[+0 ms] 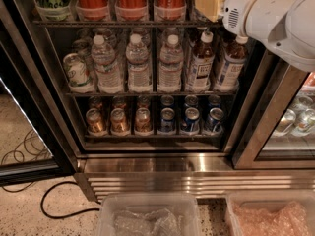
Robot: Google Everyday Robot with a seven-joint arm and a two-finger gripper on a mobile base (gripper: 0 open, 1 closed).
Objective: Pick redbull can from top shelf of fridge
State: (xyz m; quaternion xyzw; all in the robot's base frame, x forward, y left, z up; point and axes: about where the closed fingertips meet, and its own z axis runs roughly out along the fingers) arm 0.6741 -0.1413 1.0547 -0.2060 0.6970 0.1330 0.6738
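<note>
The end effector (207, 6) hovers at the right end of the top shelf (123, 22), likely lining up the redbull can; its grip state can't be told.

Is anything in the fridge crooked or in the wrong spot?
No: a pale can at the left end of the middle shelf stands upright, and the water bottles stand straight. The gripper is at the right end of the top shelf.

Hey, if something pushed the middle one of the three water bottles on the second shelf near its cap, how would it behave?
The water bottle is tall and narrow, so a high push would probably tip it, though the neighbouring bottles might catch it. It seems full, so likely heavyish. The end effector is up at the top shelf, away from it.
</note>
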